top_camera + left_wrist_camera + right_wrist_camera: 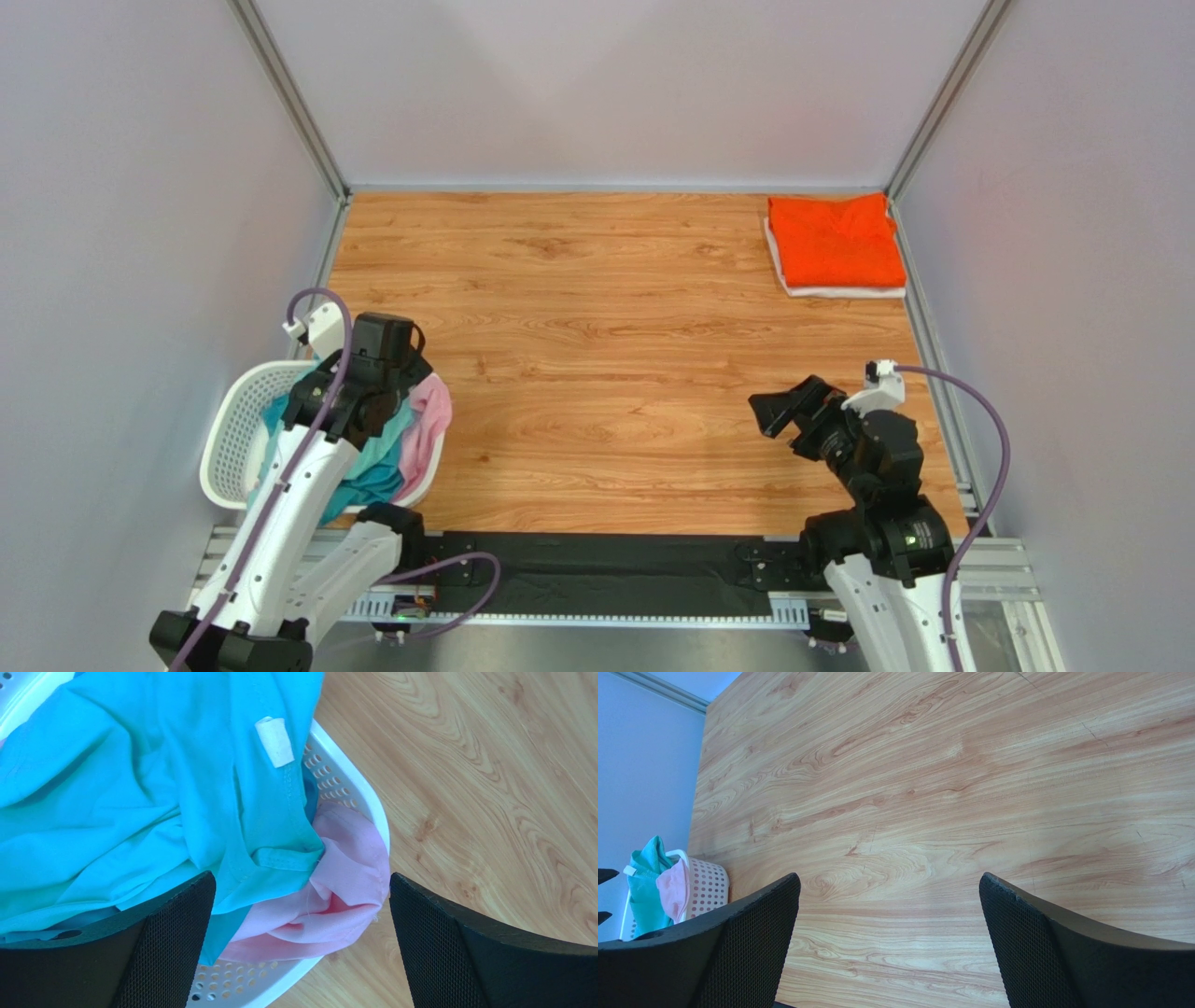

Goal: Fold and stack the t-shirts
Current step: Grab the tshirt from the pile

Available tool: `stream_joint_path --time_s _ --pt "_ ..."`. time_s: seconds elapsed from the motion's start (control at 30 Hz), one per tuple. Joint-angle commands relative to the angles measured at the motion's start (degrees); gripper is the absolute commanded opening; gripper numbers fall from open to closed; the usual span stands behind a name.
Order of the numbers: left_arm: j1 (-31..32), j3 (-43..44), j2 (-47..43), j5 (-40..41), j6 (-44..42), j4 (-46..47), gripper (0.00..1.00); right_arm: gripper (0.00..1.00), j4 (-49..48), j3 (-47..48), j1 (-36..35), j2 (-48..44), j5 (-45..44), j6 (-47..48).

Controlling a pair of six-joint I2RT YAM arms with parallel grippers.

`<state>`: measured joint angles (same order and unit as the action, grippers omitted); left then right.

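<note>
1. Top view: a folded orange t-shirt (836,238) lies on a white t-shirt (842,291) at the far right corner of the surface (603,350). A basket (232,427) at the near left edge holds a teal t-shirt (368,473) and a pink t-shirt (429,420).
2. Left wrist: the left end effector (300,885) is released, its fingers spread wide over the teal and pink t-shirts, grasping nothing.
3. Right wrist: the right end effector (889,882) is released above the surface, grasping nothing.
</note>
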<state>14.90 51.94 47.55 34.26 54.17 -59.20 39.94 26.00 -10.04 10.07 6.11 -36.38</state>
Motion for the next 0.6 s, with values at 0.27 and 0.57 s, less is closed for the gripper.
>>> stream_joint_path --time_s 0.27,0.57 --pt "-5.92 -6.23 -2.81 3.98 3.75 0.82 0.94 1.00 -2.85 0.37 0.11 1.54 2.06 1.58" --pt "-11.46 -10.90 0.43 -0.42 -0.74 11.21 0.60 1.00 -2.85 0.37 0.02 1.54 2.59 1.66"
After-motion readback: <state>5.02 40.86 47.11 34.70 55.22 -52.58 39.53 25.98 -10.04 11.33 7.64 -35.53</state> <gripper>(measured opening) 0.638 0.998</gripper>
